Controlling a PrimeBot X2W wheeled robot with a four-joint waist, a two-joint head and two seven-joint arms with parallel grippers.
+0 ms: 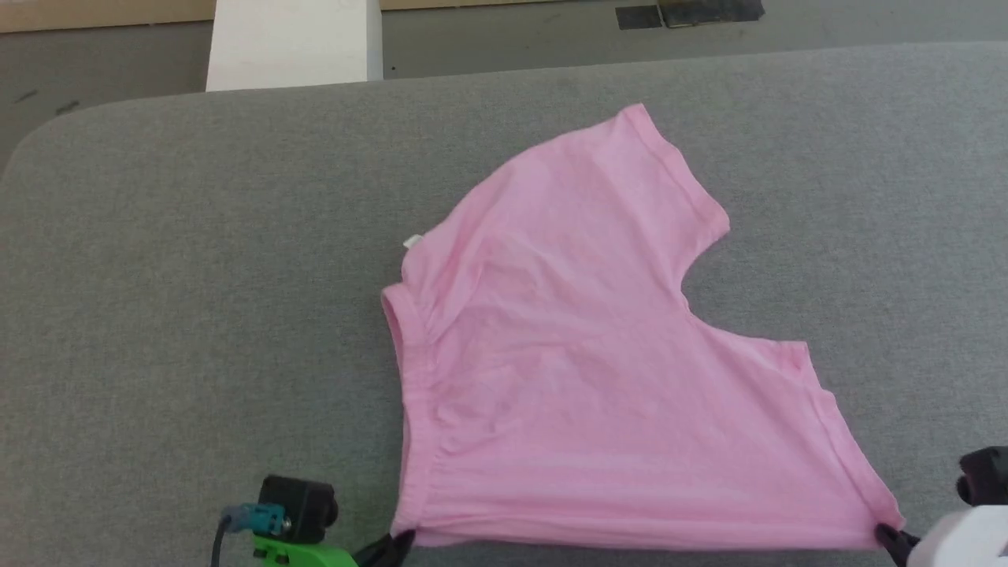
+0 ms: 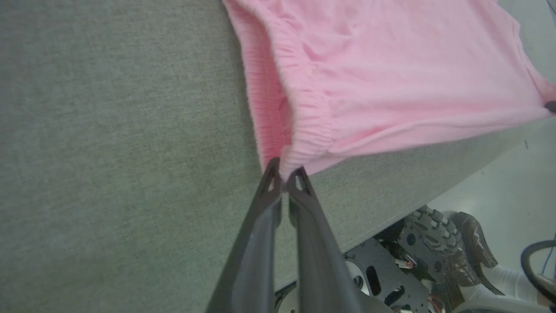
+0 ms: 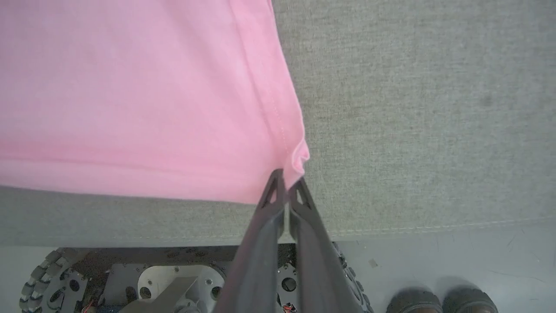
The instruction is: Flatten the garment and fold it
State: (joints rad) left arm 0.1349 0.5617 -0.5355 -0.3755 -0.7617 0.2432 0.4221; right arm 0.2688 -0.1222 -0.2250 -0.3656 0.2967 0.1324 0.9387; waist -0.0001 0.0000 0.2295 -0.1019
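The garment [image 1: 583, 378] lies nearly flat on the counter [image 1: 197, 276], left pincer [image 2: 284, 174] clenched on its waistband corner, right pincer [image 3: 286, 184] on a leg-hem corner; flattening looks nearly done, folding unstarted.

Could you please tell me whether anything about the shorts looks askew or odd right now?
The garment lies skewed on the grey table, its legs splayed apart. The waistband is puckered, and a white tag pokes out at its far end. The left claw and right claw pinch its near corners.
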